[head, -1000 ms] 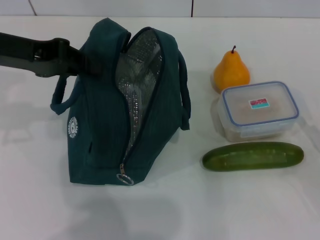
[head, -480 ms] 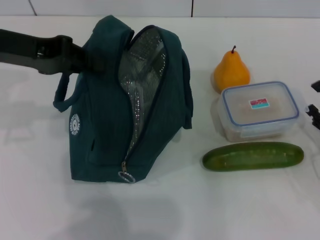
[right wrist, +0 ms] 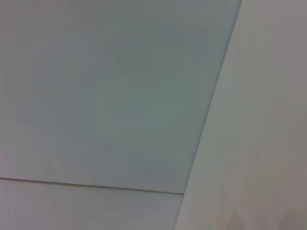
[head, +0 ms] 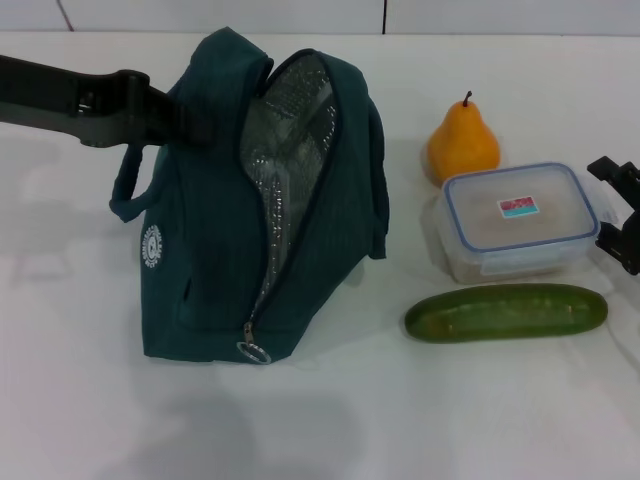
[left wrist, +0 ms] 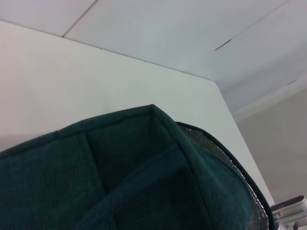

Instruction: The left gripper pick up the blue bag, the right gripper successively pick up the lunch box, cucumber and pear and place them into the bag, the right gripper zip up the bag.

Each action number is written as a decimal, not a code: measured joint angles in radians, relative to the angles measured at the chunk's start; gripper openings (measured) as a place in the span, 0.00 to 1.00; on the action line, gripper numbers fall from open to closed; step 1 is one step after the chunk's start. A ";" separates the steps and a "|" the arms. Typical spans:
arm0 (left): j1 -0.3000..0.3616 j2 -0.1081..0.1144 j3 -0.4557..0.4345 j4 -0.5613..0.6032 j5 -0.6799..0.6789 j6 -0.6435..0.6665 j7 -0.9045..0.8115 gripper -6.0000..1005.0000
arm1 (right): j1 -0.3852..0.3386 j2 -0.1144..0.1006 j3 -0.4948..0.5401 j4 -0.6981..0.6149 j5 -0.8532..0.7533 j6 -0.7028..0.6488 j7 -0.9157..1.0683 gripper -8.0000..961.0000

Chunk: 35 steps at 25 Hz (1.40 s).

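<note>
Head view, nearest first: the cucumber (head: pixel 506 312) lies lower right on the white table (head: pixel 330 420); above it the lunch box (head: pixel 518 221), then the pear (head: pixel 462 141); the right gripper (head: pixel 622 215) enters at the right edge beside the box, apparently open; the blue bag (head: pixel 250 210) stands left of centre, unzipped; the left gripper (head: pixel 180 115) clamps its top at upper left; pale wall panels (head: pixel 200 14) run behind.

**Room and surfaces**

You work over a plain white matte tabletop (head: pixel 330 420), evenly lit with soft shadows. Behind its far edge you see a pale panelled wall (head: pixel 220 14) with thin dark seams.
</note>
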 joint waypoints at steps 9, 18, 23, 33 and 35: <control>0.001 0.000 0.000 0.001 -0.001 0.000 0.005 0.05 | 0.031 0.000 -0.002 0.001 -0.004 0.004 0.000 0.84; 0.010 -0.002 0.000 0.001 -0.003 0.001 0.013 0.05 | 0.049 0.000 -0.003 -0.005 -0.014 0.007 0.000 0.84; 0.011 -0.002 0.000 0.001 -0.003 0.001 0.015 0.05 | 0.050 0.000 -0.003 -0.008 -0.016 0.015 -0.006 0.83; 0.014 -0.002 0.000 0.001 -0.003 0.002 0.022 0.05 | 0.038 -0.001 -0.003 -0.027 -0.057 0.015 -0.042 0.69; 0.014 -0.001 0.000 0.001 -0.003 0.003 0.022 0.05 | 0.038 0.000 -0.003 -0.027 -0.061 0.015 -0.042 0.65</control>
